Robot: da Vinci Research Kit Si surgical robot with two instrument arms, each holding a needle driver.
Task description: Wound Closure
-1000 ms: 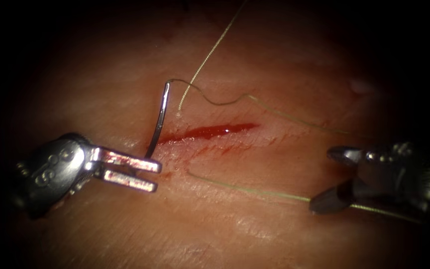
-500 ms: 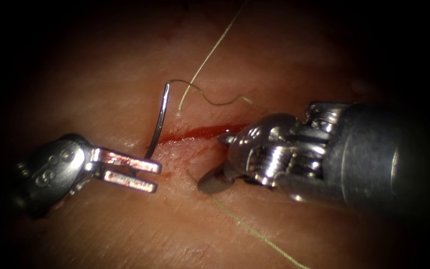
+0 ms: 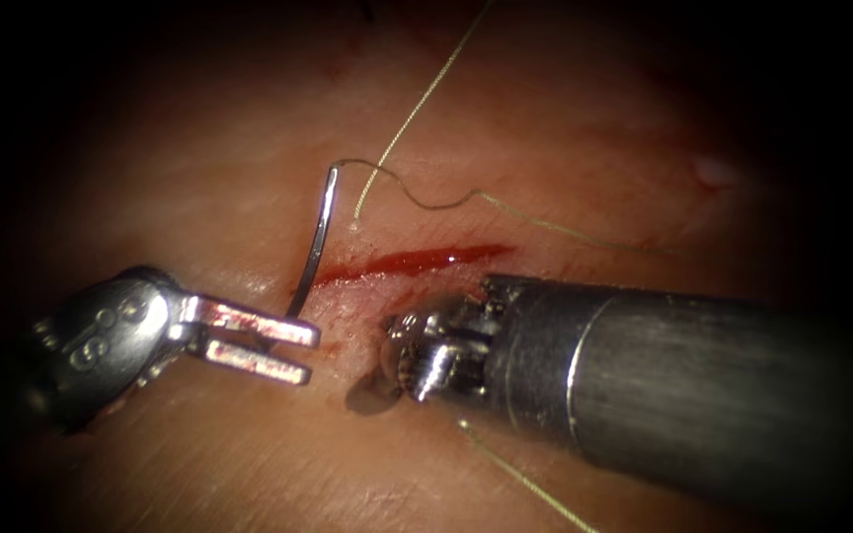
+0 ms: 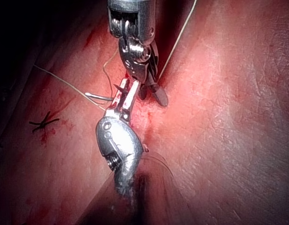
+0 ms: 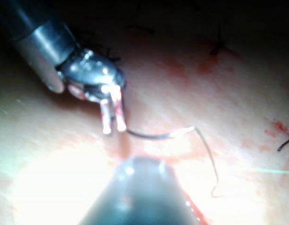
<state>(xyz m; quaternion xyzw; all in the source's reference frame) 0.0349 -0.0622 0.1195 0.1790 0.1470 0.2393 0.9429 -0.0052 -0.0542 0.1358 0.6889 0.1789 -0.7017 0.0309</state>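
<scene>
While lying low on the tissue (image 3: 199, 197) at the left end of the cut (image 3: 417, 262), shows as left tool (image 3: 308, 352) with 2 jaws spread apart, nearly parallel, clear gap between them. Nothing pinched in that gap. Upper jaw tip touching or just beside the needle (image 3: 316, 242); cannot tell which. Same spread on left tool (image 5: 113, 130) from the right wrist view, needle (image 5: 153, 136) leading off from beside 1 jaw tip.

Needle free of both tools, standing up out of the tissue at the cut's left end, lower part meeting the surface right by that jaw tip, blunt end up and away from the cut. Tip visible in the gap between left tool's jaws. Thread (image 3: 426, 202) off the blunt end, looping right above the cut, then trailing toward the right. Red fluid (image 3: 436, 259) pooled along the cut.

Right tool (image 3: 372, 385) in from the right on a thick shaft, wrist bent, tip down against the tissue just below the cut, near the left tool but apart. Grip state here: cannot tell. Contents: cannot tell. Second run of thread (image 3: 520, 479) emerging from under the shaft toward the lower right.

From the left wrist view, right tool (image 4: 151, 93) just beside left tool (image 4: 125, 91), needle (image 4: 100, 97) sticking out sideways.
</scene>
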